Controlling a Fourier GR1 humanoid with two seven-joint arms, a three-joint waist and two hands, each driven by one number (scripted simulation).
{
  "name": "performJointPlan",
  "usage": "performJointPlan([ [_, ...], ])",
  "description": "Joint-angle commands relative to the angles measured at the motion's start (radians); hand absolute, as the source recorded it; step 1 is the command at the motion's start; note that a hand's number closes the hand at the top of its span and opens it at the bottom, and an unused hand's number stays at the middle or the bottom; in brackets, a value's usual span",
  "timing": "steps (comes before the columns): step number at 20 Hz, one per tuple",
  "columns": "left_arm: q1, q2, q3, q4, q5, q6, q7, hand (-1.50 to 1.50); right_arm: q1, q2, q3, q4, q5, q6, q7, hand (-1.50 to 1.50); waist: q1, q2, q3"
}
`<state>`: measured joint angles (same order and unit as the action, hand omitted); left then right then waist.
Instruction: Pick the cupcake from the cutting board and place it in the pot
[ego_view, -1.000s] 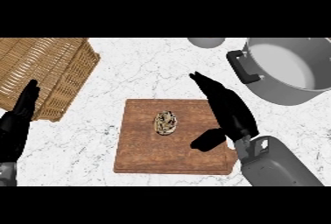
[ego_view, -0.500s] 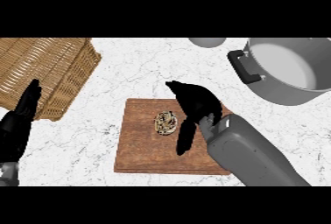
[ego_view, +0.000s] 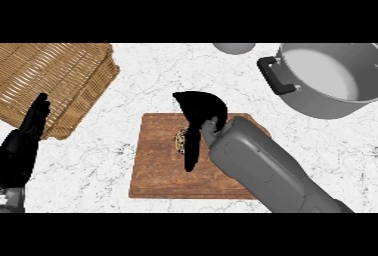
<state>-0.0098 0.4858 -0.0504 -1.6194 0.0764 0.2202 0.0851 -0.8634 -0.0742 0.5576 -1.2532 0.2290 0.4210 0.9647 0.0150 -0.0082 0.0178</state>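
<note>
The cupcake (ego_view: 179, 141) lies near the middle of the wooden cutting board (ego_view: 159, 172), and only a thin sliver of it shows at the left edge of my right hand (ego_view: 201, 107). That hand hangs directly over it, fingers arched forward and thumb pointing down along the cupcake's right side. I see no closed hold on it. The grey pot (ego_view: 319, 106) with a black handle stands at the back right, well apart from the board, and its inside looks bare. My left hand (ego_view: 26, 145) rests open at the left edge, fingers up.
A wicker basket (ego_view: 52, 80) fills the back left corner, close to my left hand. The rim of a small grey bowl (ego_view: 235, 47) shows at the top edge, left of the pot. White marble counter (ego_view: 148, 85) lies between basket, board and pot.
My right hand has swung left from the board's right edge and now sits over the cupcake, hiding most of it. The cupcake, pot and left hand stay where they were.
</note>
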Motion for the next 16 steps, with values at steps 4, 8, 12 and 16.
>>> performJointPlan([
  [4,0.079,-0.027,-0.011,0.039,-0.005,-0.007,0.035,0.00,-0.060,0.070,0.021,0.088,0.013,0.066,0.135,-1.50,-0.004,0.006,-0.019],
  [8,0.077,0.005,0.028,0.040,0.026,-0.054,0.041,0.00,-0.039,0.073,0.056,0.165,0.034,0.026,0.059,-1.50,0.002,0.010,-0.018],
  [12,0.085,-0.037,-0.003,0.073,-0.014,-0.036,0.000,0.00,-0.073,0.073,0.049,0.245,0.023,0.031,0.042,-1.50,0.003,0.013,-0.019],
  [16,0.043,-0.030,0.008,0.042,-0.018,-0.034,0.072,0.00,-0.035,0.074,0.089,0.258,0.049,0.004,0.012,-1.50,-0.005,0.010,-0.018],
])
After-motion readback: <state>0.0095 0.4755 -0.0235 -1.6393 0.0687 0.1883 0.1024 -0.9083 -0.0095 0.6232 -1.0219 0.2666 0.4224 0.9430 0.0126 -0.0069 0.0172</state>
